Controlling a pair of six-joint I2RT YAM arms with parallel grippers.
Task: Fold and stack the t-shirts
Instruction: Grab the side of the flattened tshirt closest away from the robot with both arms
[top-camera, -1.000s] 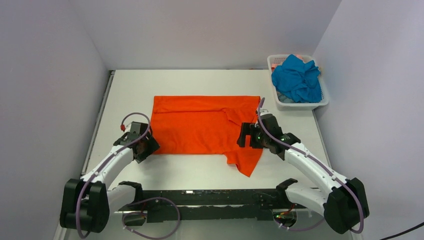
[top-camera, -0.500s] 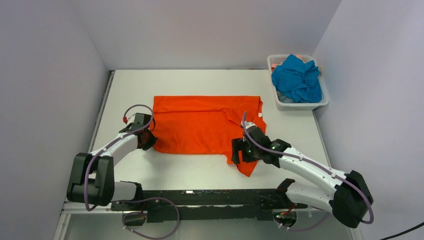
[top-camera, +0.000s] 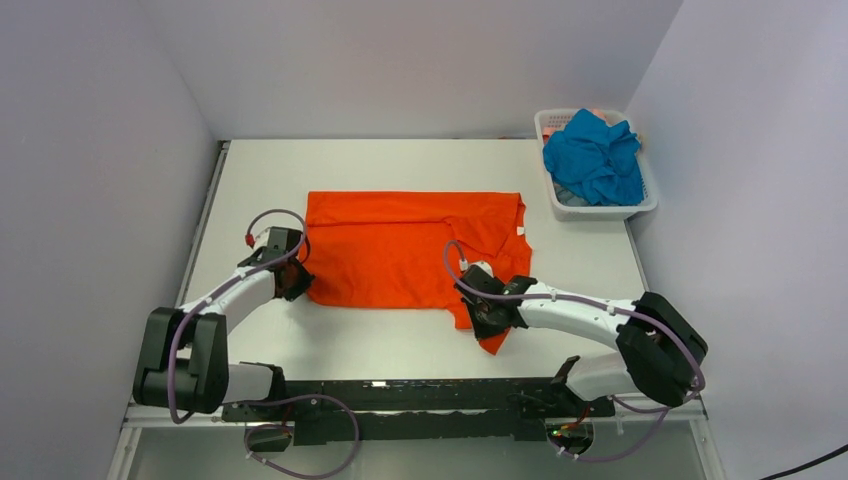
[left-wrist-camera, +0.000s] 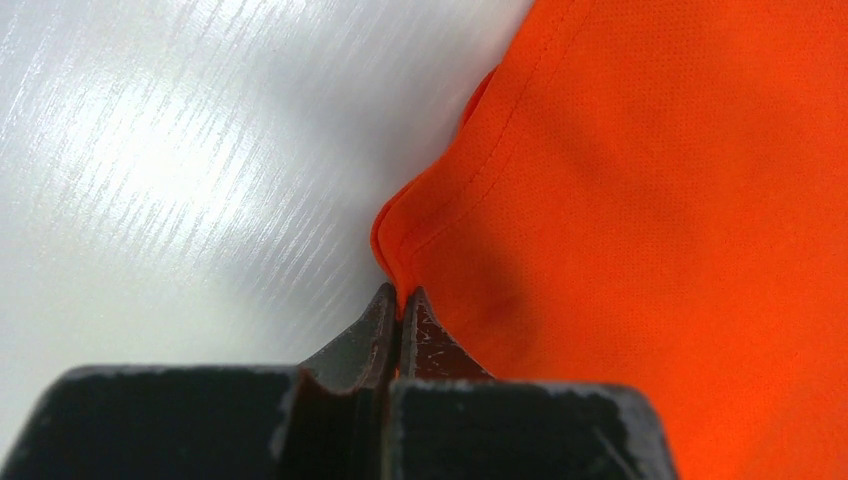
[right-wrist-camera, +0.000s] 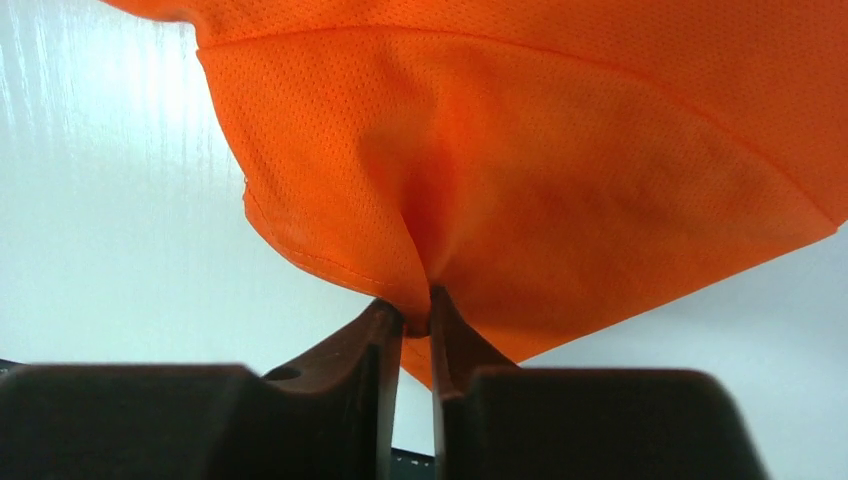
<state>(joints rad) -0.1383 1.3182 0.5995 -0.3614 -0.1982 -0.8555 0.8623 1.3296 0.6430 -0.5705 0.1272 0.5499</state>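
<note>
The orange t-shirt lies spread flat in the middle of the white table, one sleeve trailing toward the near edge at its right. My left gripper is shut on the shirt's near left corner, the hem pinched between its fingertips. My right gripper is shut on a bunched fold of the near right sleeve, which puckers up between its jaws. The teal blue t-shirt sits crumpled in the basket at the back right.
A white mesh basket stands at the table's back right corner, close to the right wall. Walls close in on the left, back and right. Bare white table surrounds the orange shirt.
The left gripper closed on the shirt's near left corner and has held still since. The right arm swung left and toward the near edge along the sleeve, and its jaws closed on the cloth.
</note>
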